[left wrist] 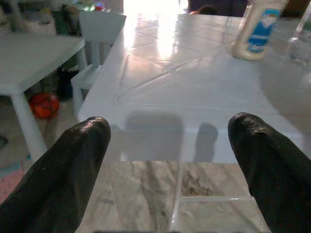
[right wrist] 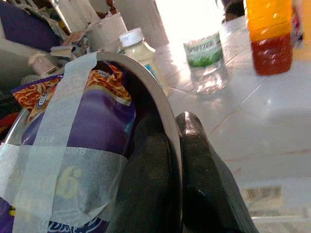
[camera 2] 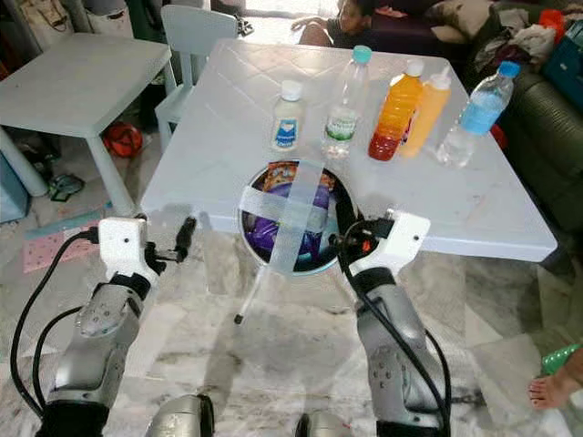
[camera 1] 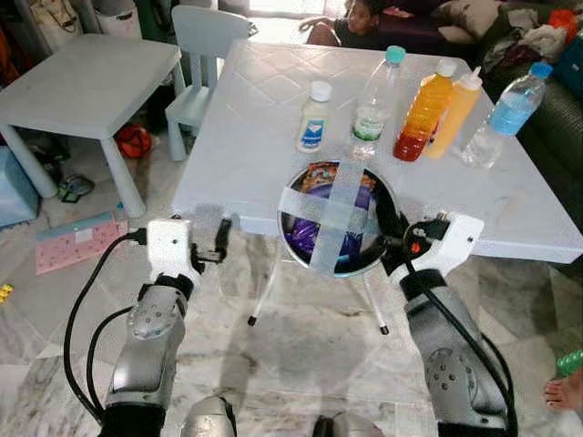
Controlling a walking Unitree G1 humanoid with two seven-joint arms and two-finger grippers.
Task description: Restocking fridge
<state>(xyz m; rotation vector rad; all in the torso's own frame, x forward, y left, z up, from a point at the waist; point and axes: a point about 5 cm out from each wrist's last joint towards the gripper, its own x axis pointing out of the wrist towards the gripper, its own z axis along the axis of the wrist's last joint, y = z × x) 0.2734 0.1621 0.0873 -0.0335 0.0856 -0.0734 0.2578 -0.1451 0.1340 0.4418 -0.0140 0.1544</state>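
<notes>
My right gripper (camera 1: 390, 235) is shut on the rim of a metal bowl (camera 1: 293, 244), held over the near edge of the white table (camera 1: 264, 137). The bowl (right wrist: 163, 109) holds a purple snack bag (camera 1: 321, 228) strapped down by a cross of white tape (camera 1: 339, 206). On the table behind it stand a small white bottle (camera 1: 314, 116), a clear water bottle (camera 1: 374, 93), two orange drink bottles (camera 1: 424, 109) and a blue-capped water bottle (camera 1: 506, 114). My left gripper (camera 1: 210, 248) is open just before the table's front edge, with nothing between its fingers (left wrist: 68, 179).
A low pale table (camera 1: 86, 86) and a small chair (camera 1: 200, 64) stand at the left. A person (camera 1: 351, 23) sits beyond the table. A dark sofa (camera 1: 556, 109) with clothes lines the right side. A bare foot (camera 1: 565, 391) shows at the lower right.
</notes>
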